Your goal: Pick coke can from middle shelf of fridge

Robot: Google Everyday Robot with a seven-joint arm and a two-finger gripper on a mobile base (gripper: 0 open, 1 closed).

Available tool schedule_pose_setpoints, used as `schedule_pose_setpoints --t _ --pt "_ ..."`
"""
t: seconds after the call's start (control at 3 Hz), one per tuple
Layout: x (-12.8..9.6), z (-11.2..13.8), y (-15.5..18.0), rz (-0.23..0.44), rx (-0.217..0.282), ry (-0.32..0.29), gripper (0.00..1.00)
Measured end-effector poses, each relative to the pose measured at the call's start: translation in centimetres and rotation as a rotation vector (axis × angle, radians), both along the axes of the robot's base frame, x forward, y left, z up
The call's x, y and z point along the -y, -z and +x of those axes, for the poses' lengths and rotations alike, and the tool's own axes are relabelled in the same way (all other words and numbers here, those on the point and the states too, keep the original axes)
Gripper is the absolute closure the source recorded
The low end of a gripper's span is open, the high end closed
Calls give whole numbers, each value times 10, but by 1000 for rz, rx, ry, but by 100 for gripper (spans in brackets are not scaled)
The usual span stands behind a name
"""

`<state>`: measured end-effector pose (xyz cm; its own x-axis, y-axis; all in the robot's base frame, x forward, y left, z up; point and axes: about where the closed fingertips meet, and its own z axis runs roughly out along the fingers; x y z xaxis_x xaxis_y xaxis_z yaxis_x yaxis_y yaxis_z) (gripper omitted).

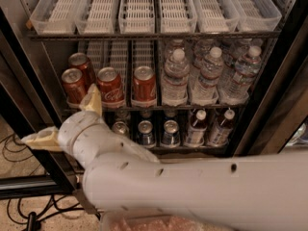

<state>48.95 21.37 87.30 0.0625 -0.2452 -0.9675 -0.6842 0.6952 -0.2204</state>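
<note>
Several red coke cans stand at the left of the middle shelf [159,108] of the fridge [269,95]: one at the front left [73,85], one behind it [83,64], one [111,87] in the lane to the right, and one [144,83] further right. My gripper [58,113] is open in front of the shelf's left end, below and left of the cans. One cream finger [92,100] points up and overlaps the bottom of the front cans. The other finger [41,139] points left. It holds nothing.
Clear water bottles [208,78] fill the right of the middle shelf. The top rack carries white slotted trays [137,8]. The bottom rack holds silver-topped cans [144,131] and dark bottles [221,126]. The black door frame [29,129] stands left of the gripper, with cables [24,211] on the floor.
</note>
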Motion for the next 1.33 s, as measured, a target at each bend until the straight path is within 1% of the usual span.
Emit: schedule_pose_setpoints --t 0.33,0.67,1.0,1.33 --pt "16 -18 -2 -35 27 88 0" --pt "23 -15 5 -8 -37 137 0" --pt "20 -14 7 4 -40 127 0" --pt "19 -6 23 -8 -49 144 10"
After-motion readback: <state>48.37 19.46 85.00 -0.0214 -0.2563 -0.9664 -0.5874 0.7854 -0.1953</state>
